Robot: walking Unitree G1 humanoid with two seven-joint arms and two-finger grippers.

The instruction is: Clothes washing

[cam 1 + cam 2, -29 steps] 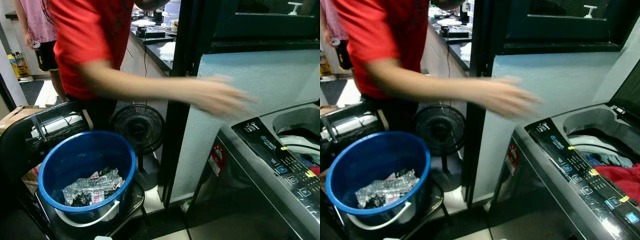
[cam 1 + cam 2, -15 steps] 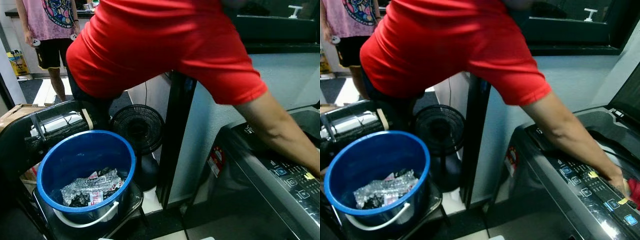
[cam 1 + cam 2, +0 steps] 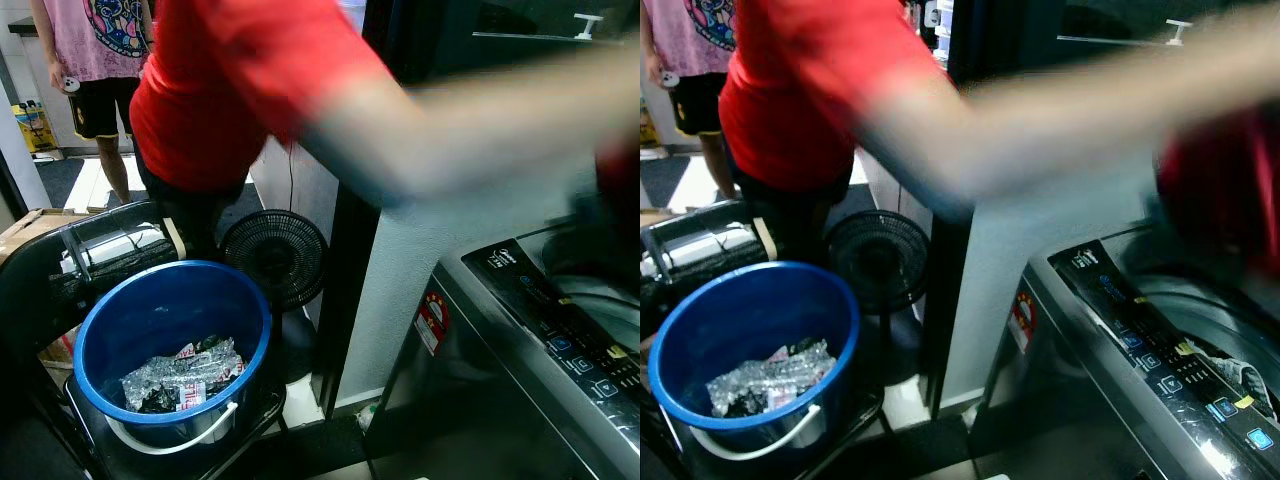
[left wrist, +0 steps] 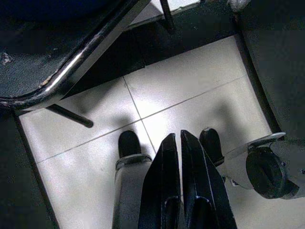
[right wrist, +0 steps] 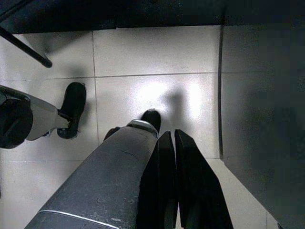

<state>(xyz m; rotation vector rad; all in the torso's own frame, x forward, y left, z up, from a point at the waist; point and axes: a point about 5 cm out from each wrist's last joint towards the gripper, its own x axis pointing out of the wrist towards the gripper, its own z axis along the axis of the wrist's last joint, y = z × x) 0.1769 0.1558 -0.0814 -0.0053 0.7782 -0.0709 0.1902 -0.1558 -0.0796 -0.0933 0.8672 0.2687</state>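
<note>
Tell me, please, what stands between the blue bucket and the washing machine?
In the left eye view, a black floor fan and a dark vertical post stand between the blue bucket and the washing machine.

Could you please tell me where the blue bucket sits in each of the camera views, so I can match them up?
Left eye view: blue bucket at lower left, crumpled silvery wrapper inside.
Right eye view: lower left, closer to the edge.
Wrist views: I cannot make it out on the tiled floor.
Shared landmark: the black fan, just right of the bucket in both eye views.
</note>
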